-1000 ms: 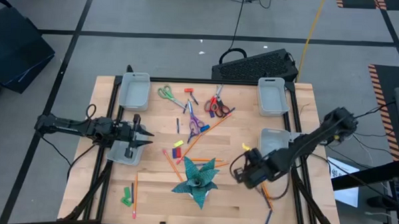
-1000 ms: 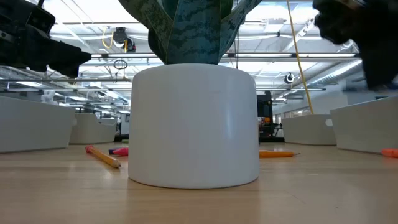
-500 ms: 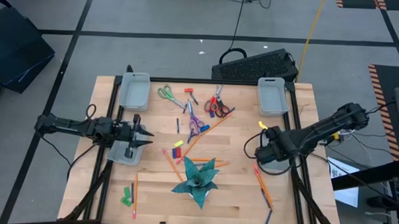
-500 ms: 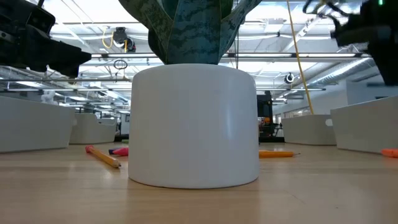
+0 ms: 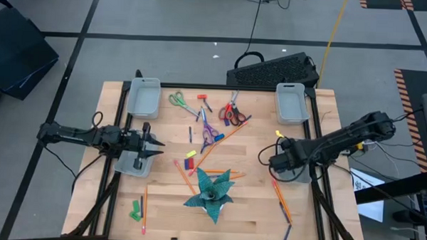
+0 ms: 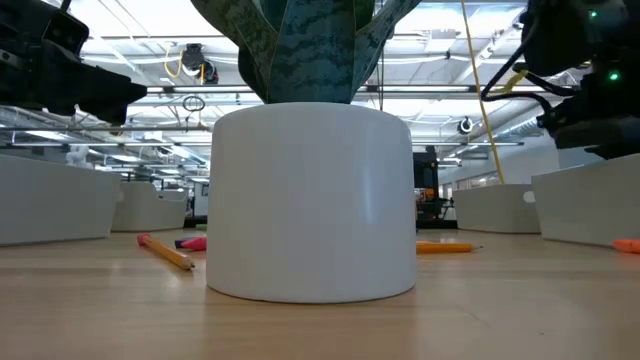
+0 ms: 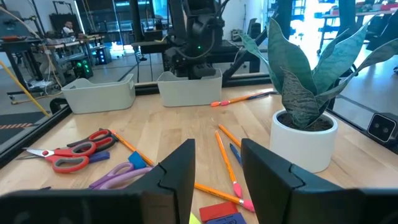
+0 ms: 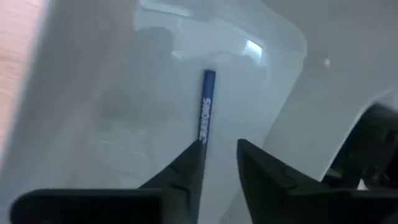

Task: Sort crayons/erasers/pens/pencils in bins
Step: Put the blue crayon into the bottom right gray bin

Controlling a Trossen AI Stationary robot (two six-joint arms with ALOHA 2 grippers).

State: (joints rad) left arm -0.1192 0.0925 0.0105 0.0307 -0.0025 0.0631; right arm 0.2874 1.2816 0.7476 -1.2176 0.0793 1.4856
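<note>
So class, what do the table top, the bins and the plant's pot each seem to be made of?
Table top: looks like pale wood, with visible grain, matt.
Bins: probably translucent grey-white plastic, smooth with rounded corners; a blue crayon lies in the one under the right gripper.
Pot: plain white and smooth with a soft sheen, either ceramic or plastic.

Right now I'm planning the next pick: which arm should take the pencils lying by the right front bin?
The right. Its gripper hangs over that bin, open, a crayon below it, and the pencils lie just beside. The left gripper waits across the table.
</note>
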